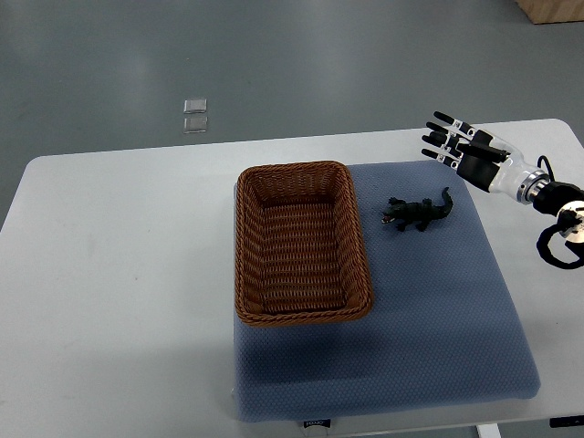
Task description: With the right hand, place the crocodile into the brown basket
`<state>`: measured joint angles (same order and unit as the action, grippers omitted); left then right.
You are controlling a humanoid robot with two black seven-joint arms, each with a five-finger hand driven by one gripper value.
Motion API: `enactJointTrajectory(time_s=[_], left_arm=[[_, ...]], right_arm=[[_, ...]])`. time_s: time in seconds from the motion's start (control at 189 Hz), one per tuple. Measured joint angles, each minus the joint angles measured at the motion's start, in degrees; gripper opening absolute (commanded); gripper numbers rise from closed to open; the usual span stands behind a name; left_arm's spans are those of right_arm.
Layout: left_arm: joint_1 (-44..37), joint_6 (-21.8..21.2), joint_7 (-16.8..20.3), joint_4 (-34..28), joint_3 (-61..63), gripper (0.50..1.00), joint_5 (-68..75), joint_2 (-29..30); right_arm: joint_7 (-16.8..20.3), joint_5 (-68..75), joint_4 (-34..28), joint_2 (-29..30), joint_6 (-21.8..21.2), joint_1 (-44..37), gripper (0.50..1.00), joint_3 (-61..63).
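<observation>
Right robot hand [467, 153] hovers spread above white table [119, 255], grey floor [274, 64] beyond.

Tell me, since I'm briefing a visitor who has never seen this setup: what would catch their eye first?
The empty brown basket dominates the middle, sitting on the left part of a blue mat. Right of it, not touching it, a small dark crocodile lies on the mat. Beyond that, the right hand comes in from the right edge, fingers spread, holding nothing.
</observation>
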<state>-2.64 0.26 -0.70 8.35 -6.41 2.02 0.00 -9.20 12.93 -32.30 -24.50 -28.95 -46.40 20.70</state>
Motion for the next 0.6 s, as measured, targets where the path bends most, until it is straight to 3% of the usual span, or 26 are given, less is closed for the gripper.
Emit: enactJointTrajectory(time_s=[0.599], left_arm=[[-0.01, -0.26, 0.18, -0.01, 0.03, 1.0, 0.0, 0.0]], right_arm=[[-1.03, -0.27, 0.75, -0.07, -0.6, -0.57, 0.93, 0.39]])
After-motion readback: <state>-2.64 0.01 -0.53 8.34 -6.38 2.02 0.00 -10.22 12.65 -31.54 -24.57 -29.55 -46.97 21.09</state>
